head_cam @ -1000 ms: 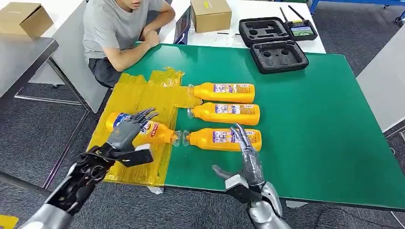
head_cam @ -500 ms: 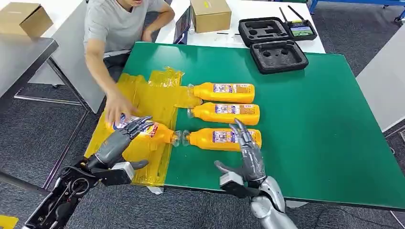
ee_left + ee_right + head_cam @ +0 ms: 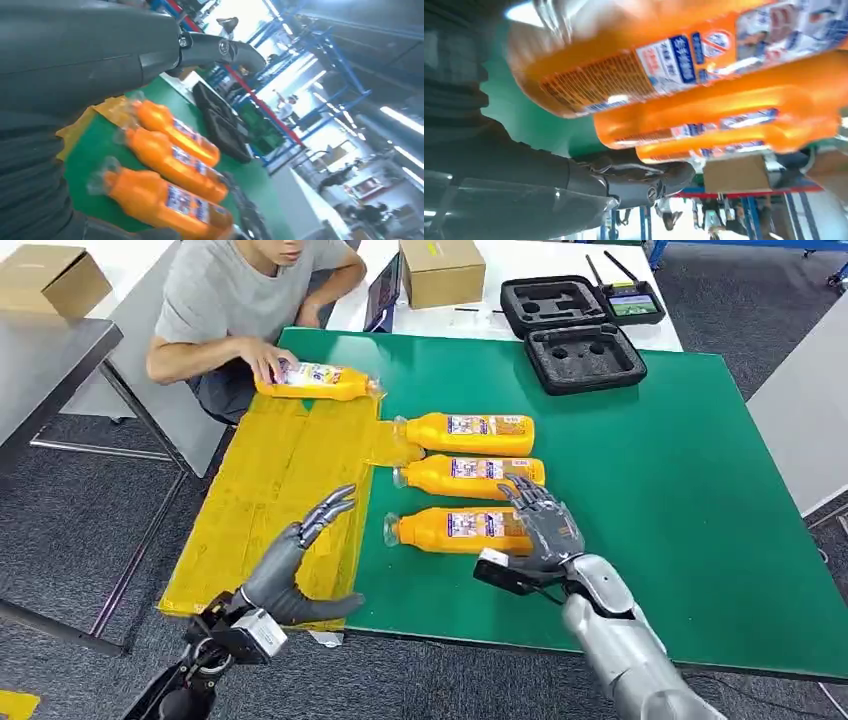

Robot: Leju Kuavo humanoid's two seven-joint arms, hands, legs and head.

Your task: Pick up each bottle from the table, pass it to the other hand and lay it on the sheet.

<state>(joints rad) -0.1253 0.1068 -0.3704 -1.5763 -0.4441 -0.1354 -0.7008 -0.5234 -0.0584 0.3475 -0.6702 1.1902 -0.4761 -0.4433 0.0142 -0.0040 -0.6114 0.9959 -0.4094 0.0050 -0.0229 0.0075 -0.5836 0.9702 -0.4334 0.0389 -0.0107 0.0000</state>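
Note:
Three orange bottles lie side by side on the green table [image 3: 700, 490]: a far one [image 3: 470, 432], a middle one [image 3: 470, 477] and a near one [image 3: 450, 528]. My right hand [image 3: 545, 525] lies over the near bottle's base end, fingers spread, with no closed grip to be seen; up close that bottle [image 3: 649, 65] sits against the palm. My left hand [image 3: 300, 560] hovers open above the near edge of the yellow sheet [image 3: 270, 470], holding nothing. The same three bottles [image 3: 170, 165] lie beyond it. A person holds a fourth bottle [image 3: 318, 380] at the sheet's far end.
The person [image 3: 240, 300] sits at the table's far left corner. An open black foam case sits at the far edge, with a cardboard box [image 3: 440, 270] on the white table behind. A grey table [image 3: 50, 360] stands to the left.
The person took the bottle from under my left hand and moved it to the sheet's far end. My left hand rose and moved to the right. My right hand moved forward onto the near bottle's base.

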